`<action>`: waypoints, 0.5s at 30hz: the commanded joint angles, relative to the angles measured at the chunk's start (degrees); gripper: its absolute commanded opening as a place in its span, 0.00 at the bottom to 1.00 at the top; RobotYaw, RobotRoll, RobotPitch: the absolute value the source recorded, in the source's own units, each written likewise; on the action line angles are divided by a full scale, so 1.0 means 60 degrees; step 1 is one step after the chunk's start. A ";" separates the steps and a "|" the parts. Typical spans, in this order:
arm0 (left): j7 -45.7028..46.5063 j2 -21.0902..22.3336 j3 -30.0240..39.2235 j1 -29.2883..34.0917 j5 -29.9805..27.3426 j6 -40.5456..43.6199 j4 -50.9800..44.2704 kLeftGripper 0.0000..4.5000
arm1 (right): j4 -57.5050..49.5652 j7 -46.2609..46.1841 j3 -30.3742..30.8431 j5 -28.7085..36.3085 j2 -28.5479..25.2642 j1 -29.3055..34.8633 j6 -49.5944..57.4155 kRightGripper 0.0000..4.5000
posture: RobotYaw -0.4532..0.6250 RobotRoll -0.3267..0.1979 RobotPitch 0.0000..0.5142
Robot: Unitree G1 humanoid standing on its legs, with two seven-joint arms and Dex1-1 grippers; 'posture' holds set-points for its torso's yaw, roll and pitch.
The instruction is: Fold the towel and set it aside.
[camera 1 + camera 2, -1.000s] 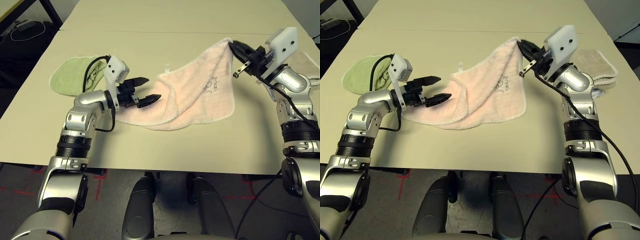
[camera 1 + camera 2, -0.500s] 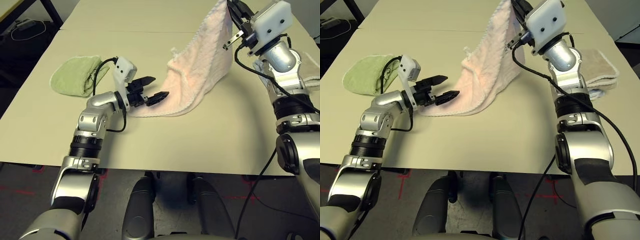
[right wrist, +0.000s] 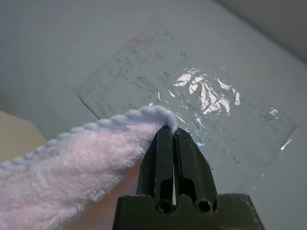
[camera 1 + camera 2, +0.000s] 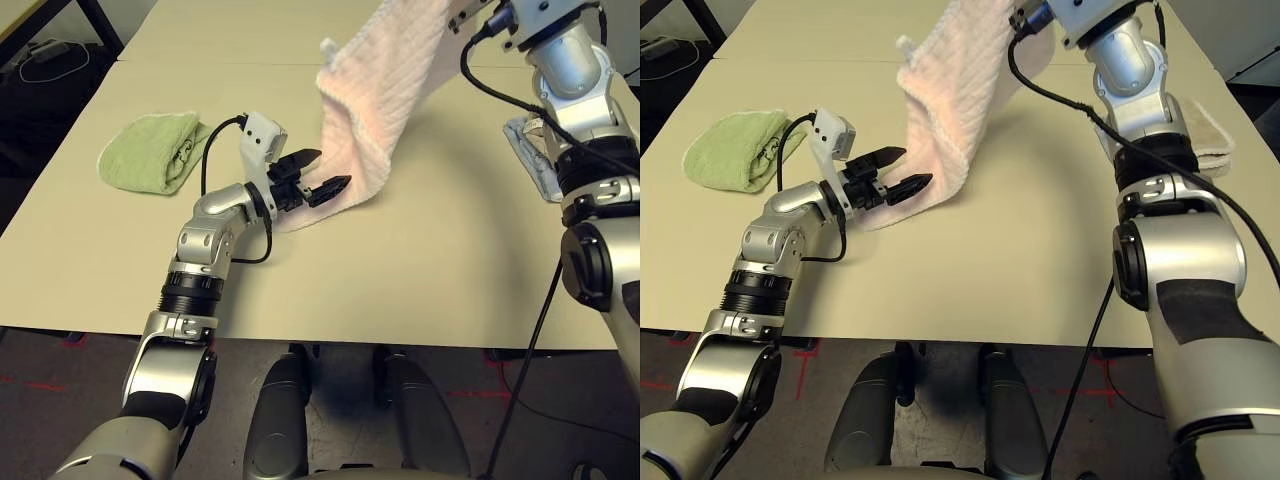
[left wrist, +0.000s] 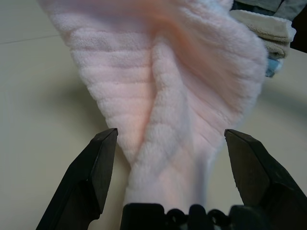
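Lifting the pale pink terry-cloth towel (image 4: 385, 90) by its corner, right jaws (image 3: 170, 136) clamped on it; left jaws (image 5: 168, 158) stand apart around its hanging end at 9 o'clock and, I think, must close next.

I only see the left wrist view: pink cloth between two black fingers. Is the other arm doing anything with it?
Observer: Yes. The right gripper is shut on a corner of the towel, holding it high above the table.
Operator: Is anything else lying there?
Observer: A green towel lies at the robot's left.
Operator: Anything on the other side?
Observer: A beige towel lies folded at the right.
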 commanded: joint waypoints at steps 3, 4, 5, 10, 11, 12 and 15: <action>0.0054 -0.0068 -0.0029 -0.0007 0.0029 -0.0113 0.0198 1.00 | 0.0288 -0.0568 0.0242 -0.0333 -0.0122 -0.0861 -0.0384 0.00 | 0.49 0.62 0.39; 0.0055 -0.0068 -0.0027 -0.0003 0.0029 -0.0124 0.0205 1.00 | 0.0322 -0.0636 0.0237 -0.0324 -0.0142 -0.0948 -0.0413 0.00 | 0.49 0.62 0.39; 0.0057 -0.0070 -0.0027 -0.0006 0.0030 -0.0134 0.0220 1.00 | 0.0348 -0.0699 0.0218 -0.0304 -0.0168 -0.1037 -0.0428 0.00 | 0.49 0.62 0.39; 0.0085 -0.0089 -0.0035 -0.0052 0.0024 -0.0179 0.0314 1.00 | 0.0476 -0.0908 0.0194 -0.0279 -0.0309 -0.1306 -0.0506 0.00 | 0.49 0.62 0.39; 0.0087 -0.0093 -0.0036 -0.0050 0.0021 -0.0185 0.0320 1.00 | 0.0504 -0.0932 0.0189 -0.0270 -0.0337 -0.1331 -0.0532 0.00 | 0.49 0.62 0.39; 0.0088 -0.0095 -0.0037 -0.0044 0.0020 -0.0190 0.0324 1.00 | 0.0527 -0.0951 0.0180 -0.0256 -0.0357 -0.1344 -0.0551 0.00 | 0.49 0.62 0.39; 0.0086 -0.0112 -0.0049 -0.0030 0.0027 -0.0212 0.0356 1.00 | 0.0548 -0.0959 0.0124 -0.0160 -0.0388 -0.1382 -0.0574 0.00 | 0.48 0.62 0.39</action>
